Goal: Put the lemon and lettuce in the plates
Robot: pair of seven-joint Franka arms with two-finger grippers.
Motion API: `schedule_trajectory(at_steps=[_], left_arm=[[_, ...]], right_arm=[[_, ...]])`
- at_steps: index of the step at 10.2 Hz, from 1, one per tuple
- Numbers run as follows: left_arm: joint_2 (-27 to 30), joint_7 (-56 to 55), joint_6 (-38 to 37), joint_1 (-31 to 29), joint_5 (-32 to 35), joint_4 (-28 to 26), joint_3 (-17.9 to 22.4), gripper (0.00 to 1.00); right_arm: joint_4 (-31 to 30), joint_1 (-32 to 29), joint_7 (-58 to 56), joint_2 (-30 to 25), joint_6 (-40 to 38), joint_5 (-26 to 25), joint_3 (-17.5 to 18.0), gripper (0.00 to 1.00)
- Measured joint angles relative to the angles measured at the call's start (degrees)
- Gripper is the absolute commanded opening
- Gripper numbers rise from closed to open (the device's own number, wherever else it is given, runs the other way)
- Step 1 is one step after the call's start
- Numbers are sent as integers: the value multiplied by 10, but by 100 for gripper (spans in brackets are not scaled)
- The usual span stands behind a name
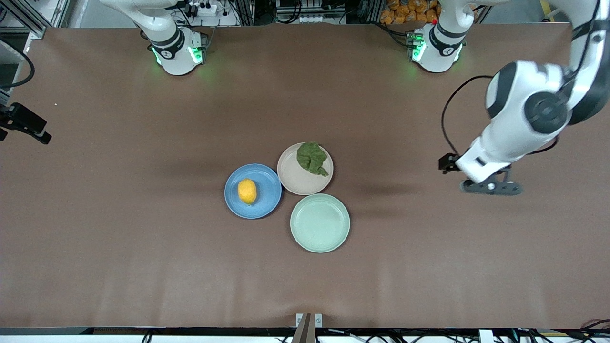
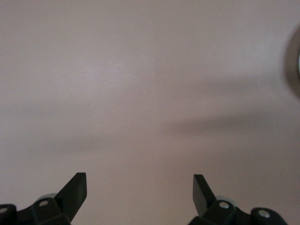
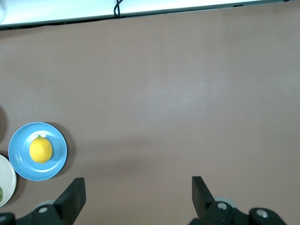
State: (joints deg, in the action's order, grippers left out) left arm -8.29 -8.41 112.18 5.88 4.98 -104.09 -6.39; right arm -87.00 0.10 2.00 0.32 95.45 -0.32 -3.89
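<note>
Lemon [image 1: 247, 191] first, as we scan from the right arm's end of the table: it lies in the blue plate [image 1: 267, 200]. Touching that plate, we find the beige-pink plate [image 1: 295, 183] with the lettuce [image 1: 312, 158] resting in it near the rim farthest from the front camera. Just beside both, nearer the camera, sits the mint-green plate [image 1: 320, 223]. We see the left gripper [image 1: 491, 187] hanging over bare table [image 1: 119, 238] toward the left arm's end, fingers spread and holding nothing. Our right gripper [image 3: 138, 194] appears partly at the front view's left edge, spread wide and empty above bare table, well apart from the blue plate.
</note>
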Motion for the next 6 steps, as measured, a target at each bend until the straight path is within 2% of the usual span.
schedule_trajectory(at_steps=[3,6], left_arm=[[58,0,-23,1,0,7,-1,100],[78,0,-115,-12,-13,59,-1,100]], right_arm=[[11,0,0,4,-9,0,-1,100],[16,2,0,5,-15,0,-1,100]])
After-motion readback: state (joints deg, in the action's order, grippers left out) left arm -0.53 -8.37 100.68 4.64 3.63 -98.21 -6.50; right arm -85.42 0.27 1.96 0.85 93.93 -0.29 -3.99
